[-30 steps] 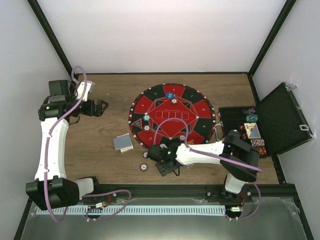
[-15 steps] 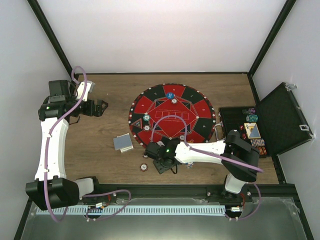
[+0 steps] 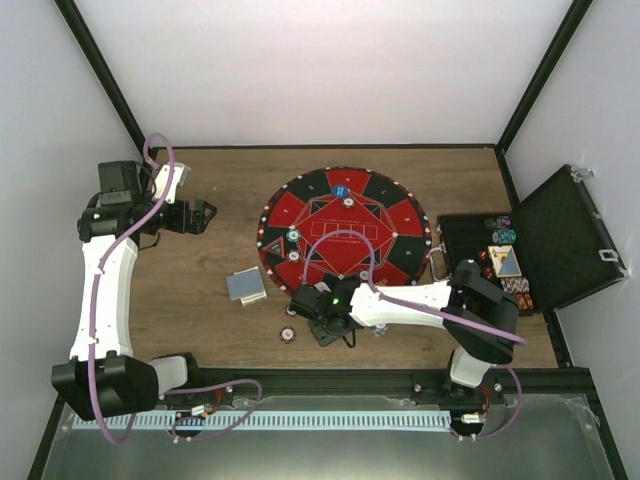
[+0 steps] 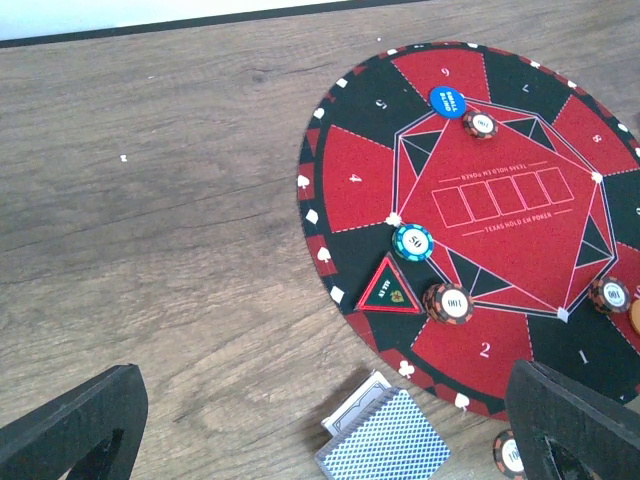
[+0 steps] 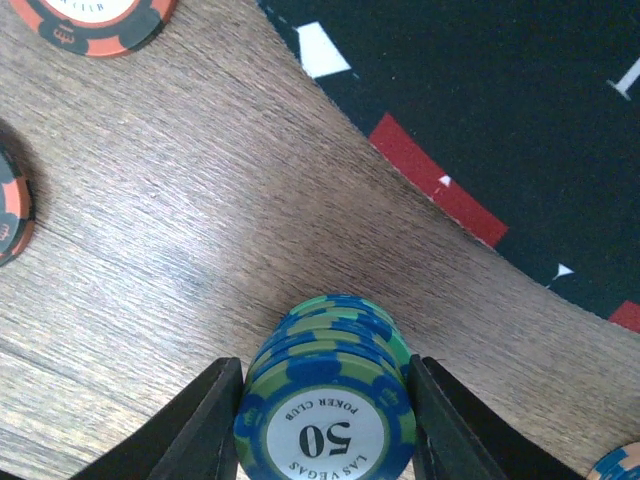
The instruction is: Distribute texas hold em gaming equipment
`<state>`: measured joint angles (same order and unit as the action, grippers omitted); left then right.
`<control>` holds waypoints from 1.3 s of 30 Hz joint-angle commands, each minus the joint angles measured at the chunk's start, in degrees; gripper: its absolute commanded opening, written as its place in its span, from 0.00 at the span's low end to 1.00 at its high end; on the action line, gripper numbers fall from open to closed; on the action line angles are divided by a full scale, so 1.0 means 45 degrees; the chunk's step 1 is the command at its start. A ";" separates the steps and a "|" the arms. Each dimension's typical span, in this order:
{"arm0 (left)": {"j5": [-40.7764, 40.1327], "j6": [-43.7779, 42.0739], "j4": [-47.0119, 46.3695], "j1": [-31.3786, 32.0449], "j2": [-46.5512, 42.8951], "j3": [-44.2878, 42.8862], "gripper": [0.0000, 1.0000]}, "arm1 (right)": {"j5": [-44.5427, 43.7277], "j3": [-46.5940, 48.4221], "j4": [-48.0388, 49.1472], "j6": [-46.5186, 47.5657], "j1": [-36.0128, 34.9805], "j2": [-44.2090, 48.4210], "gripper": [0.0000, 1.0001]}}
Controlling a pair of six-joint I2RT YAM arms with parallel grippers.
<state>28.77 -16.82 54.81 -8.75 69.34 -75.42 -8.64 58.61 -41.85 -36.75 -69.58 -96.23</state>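
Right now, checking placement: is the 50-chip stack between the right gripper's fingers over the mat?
No, the 50-chip stack sits over the bare wooden table, just off the mat.

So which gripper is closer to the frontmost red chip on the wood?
Right. The right gripper, shut on a green-blue chip stack, is just right of the red chip; the left gripper, open, is far back-left.

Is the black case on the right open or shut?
Open: the black case has its lid swung back, and chips show inside.

Stack of green-blue 50 chips (image 5: 328, 440) in the tool's (image 5: 327, 420) grip — on wood (image 5: 200, 200) beside the mat (image 5: 480, 100)
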 commanded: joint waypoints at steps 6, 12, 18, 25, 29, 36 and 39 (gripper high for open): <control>0.0105 0.0027 -0.0187 -0.0066 -0.0272 0.0061 1.00 | -0.0303 0.0228 -0.0248 0.0042 -0.0026 0.0037 0.36; 0.0110 0.0050 -0.0177 -0.0066 -0.0268 0.0021 1.00 | -0.0380 0.0298 -0.0399 0.0039 -0.0007 0.0263 0.19; 0.0116 0.0054 -0.0167 -0.0062 -0.0272 0.0021 1.00 | -0.0757 0.0949 -0.1058 0.0055 0.0197 0.0716 0.08; 0.0092 0.0051 -0.0143 -0.0066 -0.0273 -0.0047 1.00 | -0.0862 0.1897 -0.1491 0.0848 0.1360 0.1324 0.07; 0.0124 0.0060 -0.0148 -0.0063 -0.0258 -0.0042 1.00 | -0.1309 0.2767 -0.1541 0.1937 0.2763 0.1215 0.07; 0.0164 0.0090 -0.0109 -0.0066 -0.0204 -0.0116 1.00 | -0.1878 0.5684 -0.0463 0.4142 0.6153 -0.0785 0.07; 0.0139 0.0061 -0.0080 -0.0066 -0.0147 -0.0081 1.00 | -0.2070 0.7405 -0.0163 0.4859 0.7356 -0.2382 0.07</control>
<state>28.77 -16.69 54.74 -8.75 69.23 -75.29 -14.85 83.83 -45.32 -21.47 -41.93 -99.24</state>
